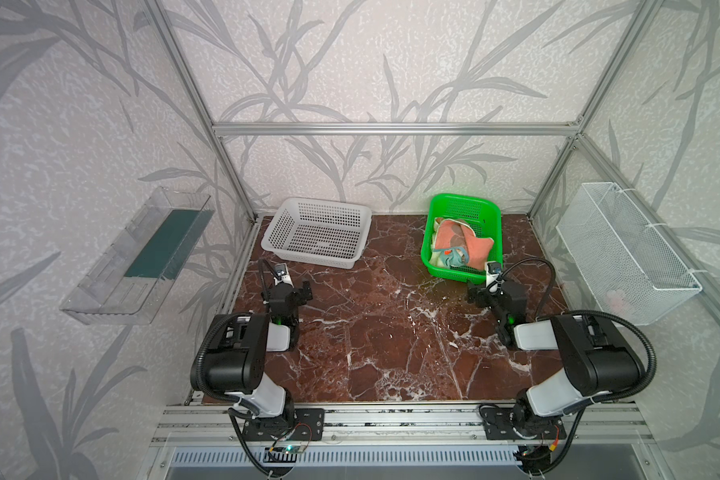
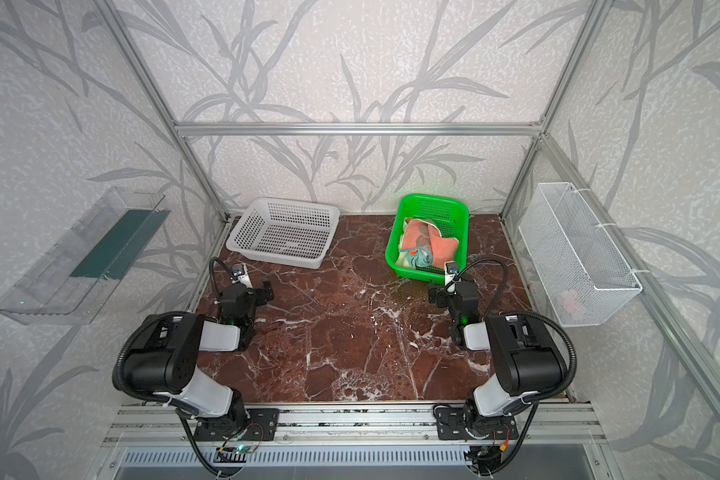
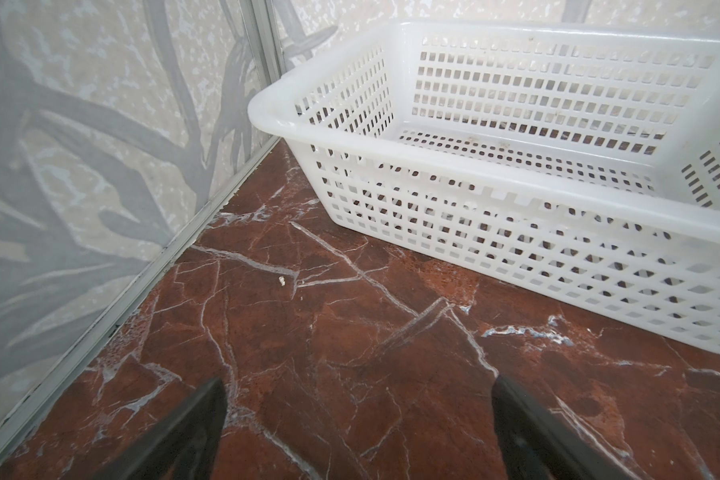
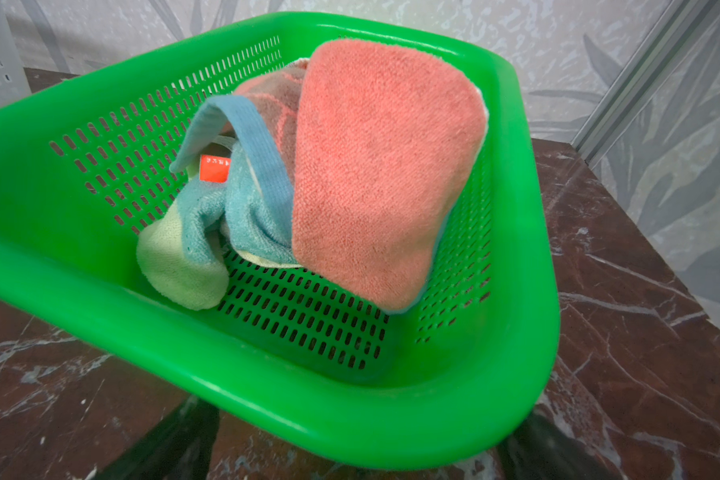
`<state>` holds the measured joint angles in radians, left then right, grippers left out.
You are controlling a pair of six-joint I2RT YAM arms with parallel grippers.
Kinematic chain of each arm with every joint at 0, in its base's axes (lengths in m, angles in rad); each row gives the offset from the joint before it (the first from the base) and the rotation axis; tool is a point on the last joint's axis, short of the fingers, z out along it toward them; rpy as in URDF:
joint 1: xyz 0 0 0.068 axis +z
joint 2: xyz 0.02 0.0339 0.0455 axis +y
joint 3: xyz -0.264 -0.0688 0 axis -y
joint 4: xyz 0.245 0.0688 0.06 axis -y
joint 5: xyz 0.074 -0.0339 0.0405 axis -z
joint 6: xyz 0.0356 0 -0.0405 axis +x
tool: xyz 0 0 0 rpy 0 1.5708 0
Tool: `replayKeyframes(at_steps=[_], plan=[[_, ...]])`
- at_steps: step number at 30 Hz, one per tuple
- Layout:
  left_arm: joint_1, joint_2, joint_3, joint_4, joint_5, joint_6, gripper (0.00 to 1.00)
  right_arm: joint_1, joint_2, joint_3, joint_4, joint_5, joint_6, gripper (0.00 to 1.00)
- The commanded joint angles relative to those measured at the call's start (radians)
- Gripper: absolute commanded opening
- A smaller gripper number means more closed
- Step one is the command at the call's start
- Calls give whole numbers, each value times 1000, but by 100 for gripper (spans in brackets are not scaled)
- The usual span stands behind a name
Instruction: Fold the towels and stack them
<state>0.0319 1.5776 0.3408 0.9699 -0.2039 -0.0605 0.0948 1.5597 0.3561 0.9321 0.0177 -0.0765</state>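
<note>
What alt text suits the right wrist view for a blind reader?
A green perforated basket holds a crumpled salmon-pink towel draped over a pale yellow towel with light-blue edging. It sits on a red-brown marble table, with the open right tool just outside its near rim.

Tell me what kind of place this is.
Probably a lab robot cell, not a home: aluminium frame, left arm and right arm bolted to a rail, towels in a green basket.
</note>
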Motion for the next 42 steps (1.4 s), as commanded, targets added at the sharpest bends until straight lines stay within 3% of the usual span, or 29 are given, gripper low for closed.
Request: replayKeyframes(at_steps=[1, 4, 11, 17, 25, 33, 42], plan=[[-2, -62, 5, -18, -46, -22, 99, 9, -124, 4, -61, 22, 1, 99], [-20, -135, -1, -72, -67, 0, 99, 21, -253, 40, -293, 83, 17, 99], [-41, -370, 138, -580, -81, -72, 99, 49, -459, 78, -552, 135, 71, 99], [-145, -486, 208, -764, 26, -132, 99, 65, -504, 240, -798, 121, 117, 99], [-341, -462, 237, -768, 176, -208, 99, 106, -370, 484, -941, 52, 64, 99], [-458, -368, 274, -758, 202, -199, 99, 129, -115, 714, -1044, -84, -76, 77], [-512, -344, 261, -714, 231, -233, 99, 149, 171, 923, -1147, -63, -142, 62]])
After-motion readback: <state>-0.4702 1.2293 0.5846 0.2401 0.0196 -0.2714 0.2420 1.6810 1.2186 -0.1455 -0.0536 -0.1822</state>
